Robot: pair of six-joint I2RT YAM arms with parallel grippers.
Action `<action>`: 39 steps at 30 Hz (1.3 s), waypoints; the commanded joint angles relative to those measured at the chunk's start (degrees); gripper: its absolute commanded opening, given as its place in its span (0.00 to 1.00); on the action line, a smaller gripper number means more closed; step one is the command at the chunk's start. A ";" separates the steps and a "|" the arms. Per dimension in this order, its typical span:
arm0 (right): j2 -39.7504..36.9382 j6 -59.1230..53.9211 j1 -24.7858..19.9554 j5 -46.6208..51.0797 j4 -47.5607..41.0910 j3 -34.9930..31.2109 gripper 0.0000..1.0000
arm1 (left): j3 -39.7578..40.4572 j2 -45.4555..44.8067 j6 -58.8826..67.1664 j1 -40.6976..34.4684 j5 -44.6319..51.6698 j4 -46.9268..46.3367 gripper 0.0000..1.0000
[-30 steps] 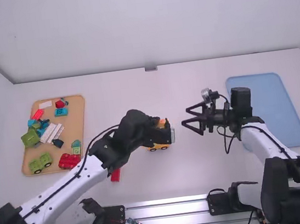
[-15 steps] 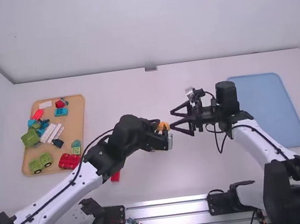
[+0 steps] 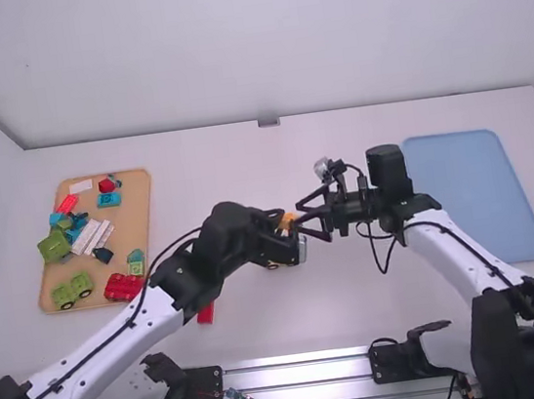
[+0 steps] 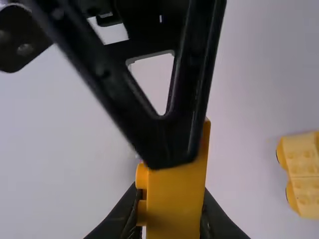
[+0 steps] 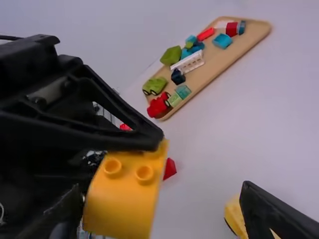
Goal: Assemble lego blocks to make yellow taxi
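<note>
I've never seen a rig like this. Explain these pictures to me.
The machine is two robot arms, left and right, at a white table. The high view looks down from above and behind them; each wrist view comes from a camera on that arm.

The left arm's jaws are closed on a yellow block, held above the table. The right arm's jaws are open, close to it.

Another yellow piece lies on the table, and a red block too. A tan tray holds red, green, blue and white pieces; opposite lies a blue tray.
</note>
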 commanded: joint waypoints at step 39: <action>7.46 -0.11 0.37 -0.76 -1.49 4.85 0.38 | 1.36 6.17 1.55 1.75 -0.72 5.35 0.02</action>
